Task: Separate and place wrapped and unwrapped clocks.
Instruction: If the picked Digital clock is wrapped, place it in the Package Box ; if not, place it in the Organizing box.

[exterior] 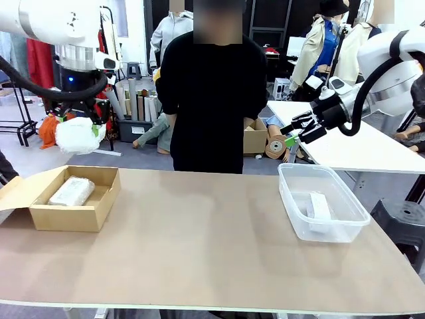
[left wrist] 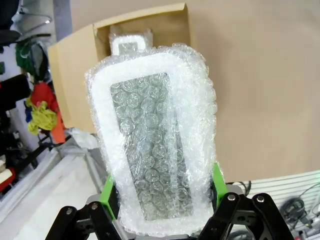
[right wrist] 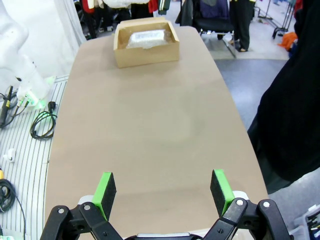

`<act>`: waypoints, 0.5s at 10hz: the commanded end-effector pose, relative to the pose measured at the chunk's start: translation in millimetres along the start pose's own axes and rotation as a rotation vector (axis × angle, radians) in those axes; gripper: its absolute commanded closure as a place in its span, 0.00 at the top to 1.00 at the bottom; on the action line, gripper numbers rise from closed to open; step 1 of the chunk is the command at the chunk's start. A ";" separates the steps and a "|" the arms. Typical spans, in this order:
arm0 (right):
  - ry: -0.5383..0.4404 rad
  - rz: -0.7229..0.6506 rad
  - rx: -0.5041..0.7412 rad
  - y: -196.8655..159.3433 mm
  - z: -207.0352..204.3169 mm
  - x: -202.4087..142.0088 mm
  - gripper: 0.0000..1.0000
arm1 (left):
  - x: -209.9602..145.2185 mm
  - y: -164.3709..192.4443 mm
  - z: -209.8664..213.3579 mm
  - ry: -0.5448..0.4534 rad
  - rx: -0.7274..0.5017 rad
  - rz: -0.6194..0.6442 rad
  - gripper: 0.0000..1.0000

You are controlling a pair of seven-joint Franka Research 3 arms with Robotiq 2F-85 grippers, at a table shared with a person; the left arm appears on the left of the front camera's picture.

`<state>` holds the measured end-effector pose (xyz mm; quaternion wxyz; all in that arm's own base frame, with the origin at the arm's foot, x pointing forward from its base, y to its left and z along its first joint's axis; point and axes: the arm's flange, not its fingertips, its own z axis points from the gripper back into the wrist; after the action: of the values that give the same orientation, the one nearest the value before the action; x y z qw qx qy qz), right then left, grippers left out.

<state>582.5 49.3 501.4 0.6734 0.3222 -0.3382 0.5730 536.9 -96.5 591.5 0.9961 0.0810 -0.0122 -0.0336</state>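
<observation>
My left gripper [exterior: 83, 129] hangs above the far left of the table, shut on a wrapped clock [exterior: 78, 135], a white bubble-wrap bundle. Seen from the left wrist, this bundle [left wrist: 157, 150] sits between the green pads [left wrist: 108, 187], above the cardboard box [left wrist: 75, 55]. A second wrapped clock [exterior: 72, 191] lies inside that cardboard box [exterior: 73, 216], and shows as a bundle [right wrist: 145, 38] in the right wrist view. The unwrapped clock [exterior: 319, 206], a bare white block, lies in the clear plastic tub [exterior: 321, 229]. My right gripper [exterior: 297, 133] is open, raised behind the tub, its gap [right wrist: 164, 192] holding nothing.
A person in black [exterior: 211, 100] stands at the far side of the table, middle. The box's flap [exterior: 16, 189] hangs out past the table's left edge. Bare tabletop [exterior: 199, 239] stretches between box and tub. A white table [exterior: 358, 146] stands behind at the right.
</observation>
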 end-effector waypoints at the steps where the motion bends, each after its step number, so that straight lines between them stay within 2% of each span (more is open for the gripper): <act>1: 0.006 0.009 -0.002 0.0 0.6 1.4 1.00 | -6.3 15.8 -9.8 -0.015 -0.045 0.034 0.00; 3: 0.006 0.009 -0.002 0.0 0.6 1.4 1.00 | -10.8 28.2 -38.4 0.034 -0.078 0.064 0.00; 5: 0.006 0.009 -0.002 0.0 0.6 1.4 1.00 | -15.1 36.7 -61.9 0.015 -0.088 0.063 0.00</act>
<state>582.5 49.3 501.4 0.6734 0.3222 -0.3382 0.5730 538.7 -54.4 542.8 0.9985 0.0541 0.0092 0.0059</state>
